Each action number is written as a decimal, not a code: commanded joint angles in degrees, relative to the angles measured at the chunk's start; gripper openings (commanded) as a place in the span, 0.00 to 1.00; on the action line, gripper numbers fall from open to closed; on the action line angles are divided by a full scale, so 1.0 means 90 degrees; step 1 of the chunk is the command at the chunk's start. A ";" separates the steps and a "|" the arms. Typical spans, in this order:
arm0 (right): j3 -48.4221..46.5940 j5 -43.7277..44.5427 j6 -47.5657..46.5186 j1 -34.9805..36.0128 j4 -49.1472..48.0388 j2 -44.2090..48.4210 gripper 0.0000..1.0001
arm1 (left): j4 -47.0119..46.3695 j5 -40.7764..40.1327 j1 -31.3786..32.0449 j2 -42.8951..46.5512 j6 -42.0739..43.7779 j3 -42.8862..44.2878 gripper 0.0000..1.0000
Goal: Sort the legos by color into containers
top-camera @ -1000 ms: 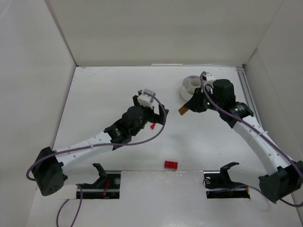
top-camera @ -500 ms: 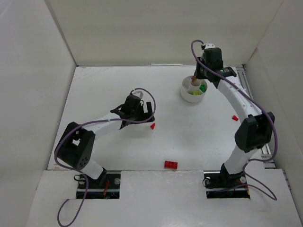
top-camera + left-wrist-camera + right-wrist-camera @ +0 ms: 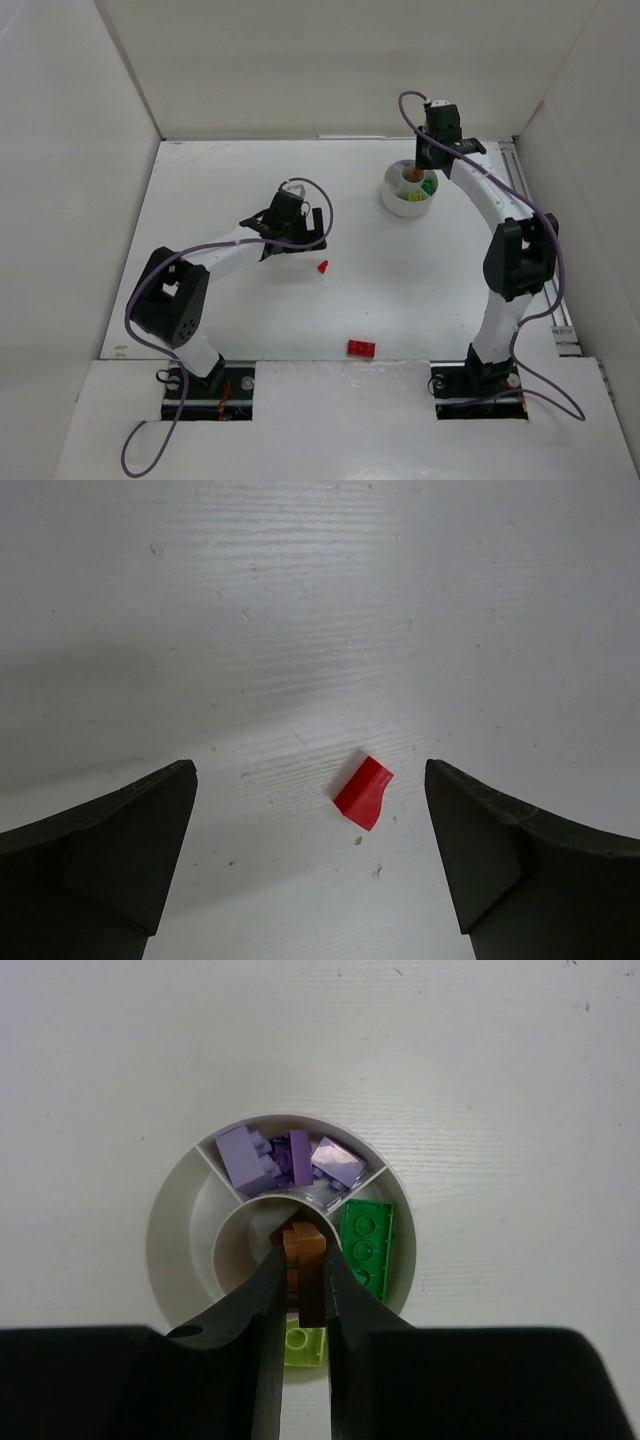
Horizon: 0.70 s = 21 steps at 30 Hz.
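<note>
Masking lime lego (image 3: 305, 1346): right end effector (image 3: 303, 1262)

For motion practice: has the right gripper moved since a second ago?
Yes. The right gripper, holding an orange-brown lego brick, went from the near side of the round white plastic dish to above its centre.

No legible txt, labels, brands, nos. or signs on anything in any of the views.
</note>
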State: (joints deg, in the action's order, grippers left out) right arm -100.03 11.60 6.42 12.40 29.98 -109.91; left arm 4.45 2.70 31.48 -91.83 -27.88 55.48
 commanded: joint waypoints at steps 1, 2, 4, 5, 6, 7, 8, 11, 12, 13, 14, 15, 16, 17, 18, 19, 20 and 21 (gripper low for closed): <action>-0.0282 0.0041 -0.0058 -0.0157 -0.0196 0.0015 0.00 | 0.0131 -0.0095 -0.0002 -0.0002 0.0168 0.0183 0.96; -0.0282 -0.0047 -0.0058 -0.0157 -0.0196 0.0015 0.00 | 0.0131 -0.0153 0.0056 -0.0002 0.0168 0.0183 0.96; -0.0282 -0.0252 -0.0058 -0.0157 -0.0137 -0.0121 0.00 | 0.0131 -0.0221 0.0124 -0.0002 0.0227 0.0183 0.96; -0.0224 -0.0311 -0.0058 -0.0157 -0.0137 -0.0122 0.01 | 0.0131 -0.0299 0.0202 -0.0060 0.0227 0.0183 0.96; -0.0224 -0.0312 -0.0058 -0.0157 -0.0137 -0.0190 0.02 | 0.0131 -0.0300 0.0203 -0.0060 0.0227 0.0183 0.96; -0.0224 -0.0399 -0.0058 -0.0157 -0.0195 -0.0190 0.04 | 0.0131 -0.0300 0.0271 -0.0128 0.0304 0.0183 0.95; -0.0224 -0.0400 -0.0058 -0.0157 -0.0196 -0.0190 0.08 | 0.0131 -0.0300 0.0271 -0.0128 0.0305 0.0183 0.94; -0.0224 -0.0468 -0.0116 -0.0099 -0.0138 -0.0269 0.19 | 0.0131 -0.0358 0.0271 -0.0285 0.0305 0.0183 0.91; -0.0224 -0.0468 -0.0117 -0.0041 -0.0137 -0.0269 0.23 | 0.0131 -0.0359 0.0271 -0.0343 0.0305 0.0241 0.90; -0.0224 -0.0468 -0.0117 -0.0040 -0.0079 -0.0269 0.28 | 0.0131 -0.0359 0.0271 -0.0343 0.0305 0.0241 0.90; -0.0224 -0.0468 -0.0117 0.0018 -0.0079 -0.0191 0.31 | 0.0131 -0.0359 0.0271 -0.0401 0.0305 0.0241 0.90; -0.0224 -0.0400 -0.0117 0.0018 -0.0079 -0.0123 0.35 | 0.0131 -0.0359 0.0271 -0.0402 0.0305 0.0241 0.89; -0.0166 -0.0400 -0.0117 0.0076 -0.0079 -0.0054 0.41 | 0.0131 -0.0359 0.0271 -0.0402 0.0305 0.0241 0.89; -0.0165 -0.0400 -0.0117 0.0077 -0.0011 0.0130 0.45 | 0.0131 -0.0436 0.0339 -0.0402 0.0305 0.0241 0.87; -0.0088 -0.0400 -0.0117 0.0077 -0.0010 0.0229 0.48 | 0.0131 -0.0553 0.0407 -0.0402 0.0305 0.0241 0.87; -0.0019 -0.0400 -0.0117 0.0135 -0.0010 0.0346 0.51 | 0.0131 -0.0621 0.0408 -0.0402 0.0305 0.0241 0.87; 0.0117 -0.0400 -0.0117 0.0135 -0.0010 0.0598 0.62 | 0.0131 -0.0690 0.0485 -0.0402 0.0305 0.0241 0.86; 0.0205 -0.0400 -0.0117 0.0135 -0.0010 0.0736 0.63 | 0.0131 -0.0691 0.0563 -0.0402 0.0305 0.0241 0.86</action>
State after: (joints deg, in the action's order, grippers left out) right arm -99.02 8.14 5.65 12.84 30.37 -110.50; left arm 5.61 -1.43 34.81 -96.05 -25.80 55.55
